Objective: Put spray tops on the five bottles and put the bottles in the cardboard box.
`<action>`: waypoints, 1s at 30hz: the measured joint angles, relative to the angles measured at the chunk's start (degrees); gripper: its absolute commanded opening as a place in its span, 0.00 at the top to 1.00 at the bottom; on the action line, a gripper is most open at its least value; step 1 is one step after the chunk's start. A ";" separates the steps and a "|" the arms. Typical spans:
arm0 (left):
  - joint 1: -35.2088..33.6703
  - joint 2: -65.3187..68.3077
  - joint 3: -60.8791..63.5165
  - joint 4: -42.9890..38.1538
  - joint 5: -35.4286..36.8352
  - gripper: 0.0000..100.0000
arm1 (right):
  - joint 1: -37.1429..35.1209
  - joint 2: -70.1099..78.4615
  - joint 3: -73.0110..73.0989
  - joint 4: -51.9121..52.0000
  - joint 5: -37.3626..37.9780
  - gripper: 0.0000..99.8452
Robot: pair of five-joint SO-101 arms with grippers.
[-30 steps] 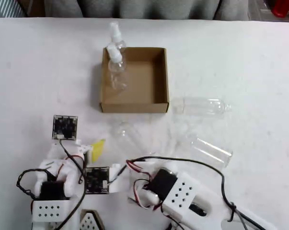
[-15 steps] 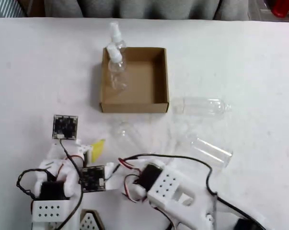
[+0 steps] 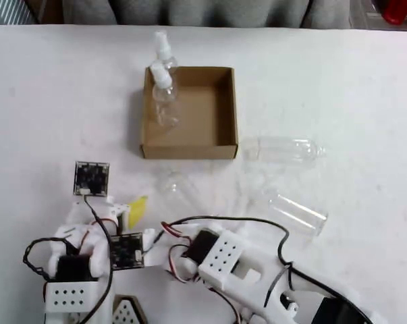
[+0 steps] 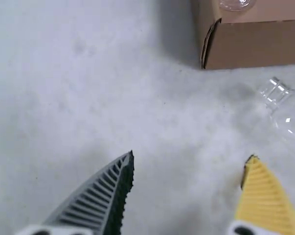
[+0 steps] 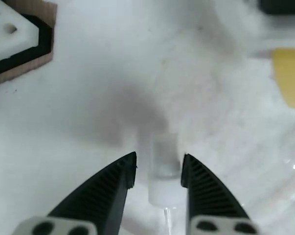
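**Closing squarely on the loose spray top**

Start from the spray top (image 5: 162,178): lying flat on the white table (image 5: 88,98), pale head between two black fingers, with what looks like a thin dip tube running back between them. Note the right gripper (image 5: 159,159) part open around it, one finger on each side, gripping nothing yet; hard to tell whether either finger touches.

Close slowly and evenly on the head, not on the tube, keeping the fingertips low to the table to stop so small and light a part from squirting out or rolling. Lift straight up once pinched, leaving the tube hanging free for feeding into a neck.

Mind the left gripper (image 4: 191,156) close by: wide open, holding nothing, its yellow finger (image 5: 289,78) just off to one side, so avoid swinging into it.

Then make for the nearest bottle (image 4: 279,100), uncapped and on its side near a corner of the cardboard box (image 4: 245,44); probably best steadied with the left gripper during fitting.

Leave for later a second bare bottle (image 3: 287,150) beside the box and a third bare bottle (image 3: 294,212) nearer the arms. Count one capped bottle (image 3: 164,94) in the box, and another capped bottle (image 3: 161,46) at its far edge, inside or just behind, impossible to say.
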 measured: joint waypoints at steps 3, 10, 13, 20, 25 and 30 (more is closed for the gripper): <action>0.00 0.00 0.00 0.00 0.00 0.67 | 0.00 0.00 0.00 0.26 0.09 0.83; 0.09 0.00 0.00 0.00 0.00 0.67 | 0.26 -4.66 -3.60 11.08 -0.18 0.84; 0.09 0.00 0.00 0.00 0.00 0.67 | 0.35 -11.60 -3.69 15.21 -2.20 0.88; -1.58 0.00 0.00 0.00 0.00 0.67 | 0.44 -28.57 -3.69 23.03 -3.60 0.87; -7.30 0.00 0.00 0.00 0.00 0.67 | 0.26 -30.33 -0.79 22.42 -3.60 0.87; -10.37 -0.09 -0.26 0.00 2.37 0.67 | 0.35 -30.42 3.69 18.37 -3.60 0.88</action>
